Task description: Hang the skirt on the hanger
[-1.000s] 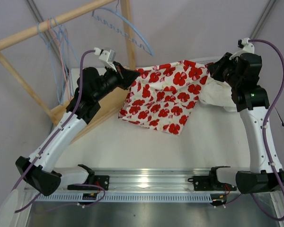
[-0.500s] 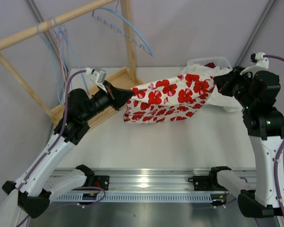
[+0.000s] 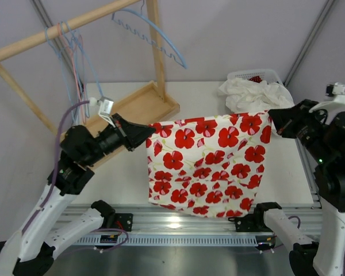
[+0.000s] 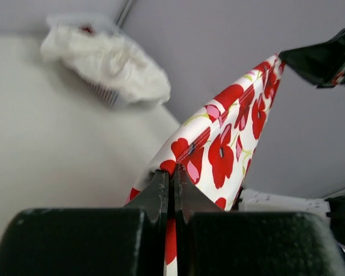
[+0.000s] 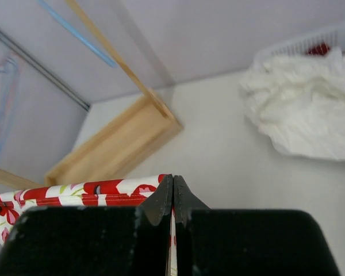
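Now skirt (image 3: 210, 167) hangs spread in air over desk (image 3: 207, 98). Left jaws closed tight, pinching one top corner; right jaws closed tight, pinching other. Step: holding skirt up. Next, likely: lay it flat on desk.

Walls (image 3: 236, 34) pale grey-lilac, plain, soft even light. White matte surface (image 3: 126, 178) fills the middle of the top view. Back-left: wooden rack (image 3: 139, 106), flat tray-like base on the surface's far corner, upright post + slanted top bar. Thin grey metal pole (image 3: 313, 31) runs diagonally up the wall top-right, another top-left. Near edge: aluminium rail (image 3: 178, 214) across the front w/ a bright glare spot mid-way; brushed steel sheet (image 3: 178, 261) below it.
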Robot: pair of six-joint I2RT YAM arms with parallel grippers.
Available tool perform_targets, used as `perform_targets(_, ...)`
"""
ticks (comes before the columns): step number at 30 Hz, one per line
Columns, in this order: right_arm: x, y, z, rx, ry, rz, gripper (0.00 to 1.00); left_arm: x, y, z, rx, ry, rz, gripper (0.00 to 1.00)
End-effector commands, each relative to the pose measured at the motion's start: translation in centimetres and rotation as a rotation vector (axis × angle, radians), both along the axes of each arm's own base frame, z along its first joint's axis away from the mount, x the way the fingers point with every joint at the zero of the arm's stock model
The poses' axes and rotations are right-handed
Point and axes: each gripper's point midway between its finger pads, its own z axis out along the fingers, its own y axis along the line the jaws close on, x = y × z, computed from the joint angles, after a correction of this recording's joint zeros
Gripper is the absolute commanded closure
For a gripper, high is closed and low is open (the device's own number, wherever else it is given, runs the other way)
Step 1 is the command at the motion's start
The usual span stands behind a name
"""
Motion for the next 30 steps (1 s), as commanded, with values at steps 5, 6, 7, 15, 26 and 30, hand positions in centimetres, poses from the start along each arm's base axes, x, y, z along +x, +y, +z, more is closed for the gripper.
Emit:
perform_targets(5,8.7,-0.5,-12.0,-0.055,0.209,-0.051,1.00,5.2,-2.1,-11.0,0.029,0.129,0.078,1.00)
perform_targets(6,9.5,-0.3,-12.9,-0.054,0.210,-0.048,1.00,5.9,-2.2,-11.0,0.049,0.082,0.089,1.00)
perform_targets(7,10.6,-0.3,-14.0,-0.055,0.224,-0.047,1.00,6.5,-2.3,-11.3,0.068,0.067,0.097,1.00)
perform_targets(15,19.7,0.7,-19.1,-0.101,0.224,-0.006,1.00,14.9,-4.7,-15.9,0.255,-0.075,0.186,1.00)
perform_targets(26,24.4,2.2,-22.7,-0.046,0.266,0.104,1.00,20.2,-4.4,-17.9,0.444,-0.274,0.224,1.00)
perform_targets(30,20.8,1.7,-22.9,-0.069,0.286,0.091,1.00,16.8,-1.9,-18.2,0.434,-0.389,0.259,1.00)
